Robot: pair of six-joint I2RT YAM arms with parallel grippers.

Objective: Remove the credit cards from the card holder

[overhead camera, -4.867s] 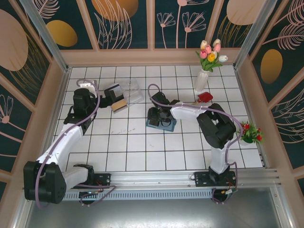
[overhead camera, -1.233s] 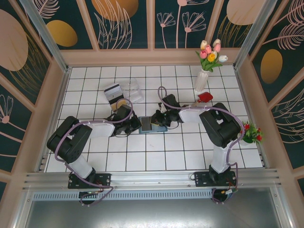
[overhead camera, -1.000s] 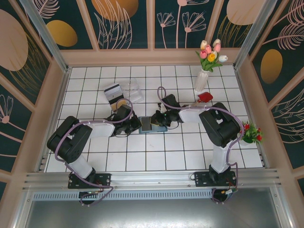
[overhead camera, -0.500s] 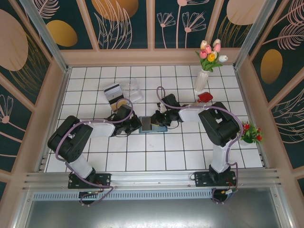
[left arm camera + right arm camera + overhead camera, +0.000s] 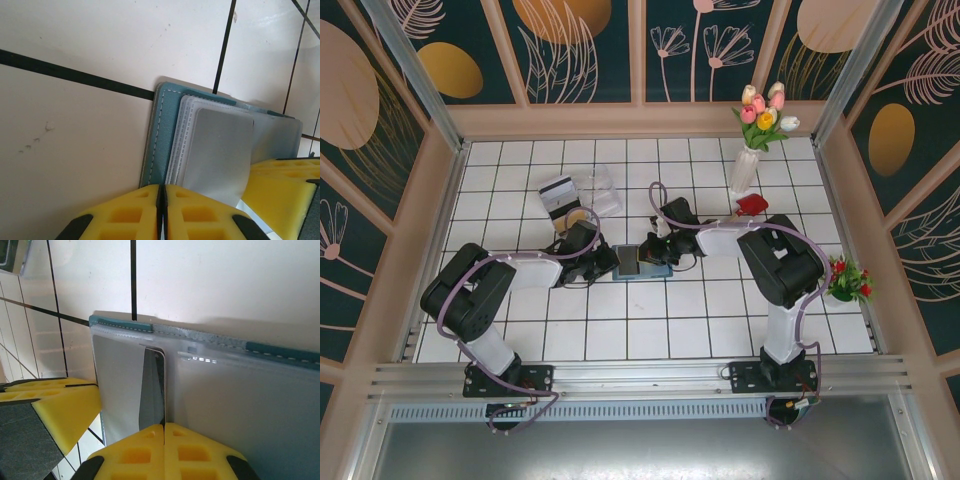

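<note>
Mid-frame on the tiled table (image 5: pixel 720 320), the left gripper (image 5: pixel 161 200), pads slightly apart, sits at the left edge of the open, flat teal card holder (image 5: pixel 159 135). At its right side, the right gripper (image 5: pixel 164 437) pinches a grey credit card (image 5: pixel 220 150) lying over the clear pockets.

1. The white tiled table (image 5: pixel 620 330) spreads out ahead of me, its squares split by dark grout lines. In my left wrist view one tile bears a few small scuff marks (image 5: pixel 35 142).
2. A clear plastic box (image 5: pixel 598 190) sits toward the far left of the tiles.
3. A white vase (image 5: pixel 744 170) stands upright at my far right, holding pink, yellow and white tulips (image 5: pixel 765 112).
4. A small red object (image 5: pixel 752 204) lies just beside the vase's foot; I cannot tell what it is.
5. A little plant with red flowers (image 5: pixel 845 280) sits at my right edge.
6. Dark wall panels (image 5: pixel 580 50) painted with pale leaves and gold ovals enclose three sides.
7. An aluminium rail (image 5: pixel 640 375) runs along the near edge.
</note>
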